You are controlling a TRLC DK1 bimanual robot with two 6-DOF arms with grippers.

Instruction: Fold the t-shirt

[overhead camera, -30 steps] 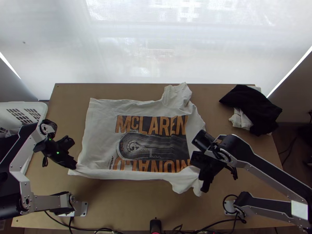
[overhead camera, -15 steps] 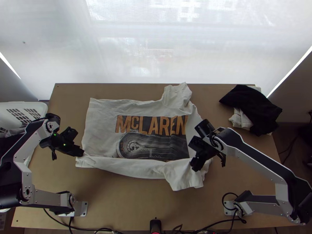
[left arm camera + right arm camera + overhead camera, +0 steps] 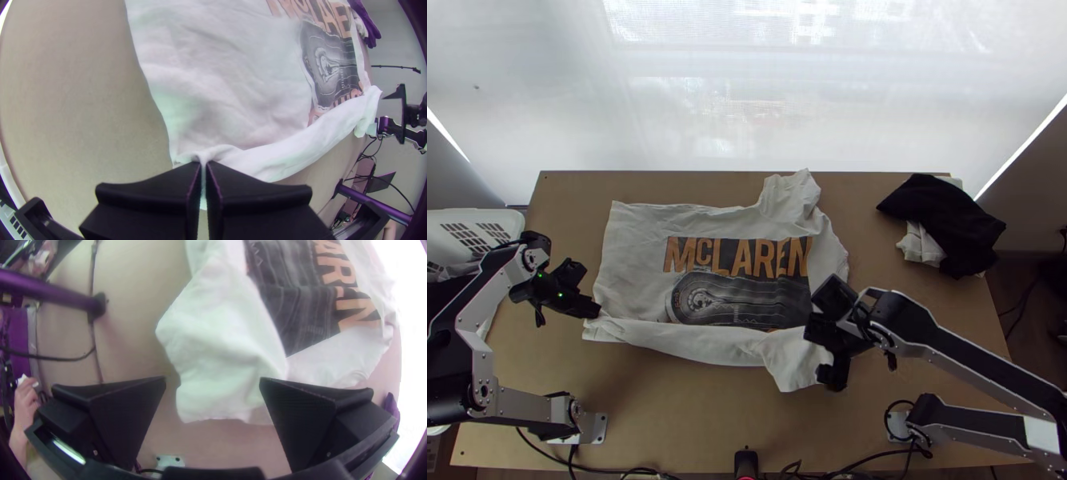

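Evidently half-pinned: near edge folded, one end free

Desk (image 3: 667, 416) — t-shirt (image 3: 635, 240) lies across its middle, print up, near edge doubled in a strip (image 3: 691, 344). Left gripper (image 3: 203, 164): jaws narrow, pinching the strip's corner. Right gripper (image 3: 214, 379): jaws wide over the rumpled loose end (image 3: 218, 351), nothing gripped. Best handling, I judge — anchor the left corner low, close right on all layers together, then draw gently outward so the fold lies straight.
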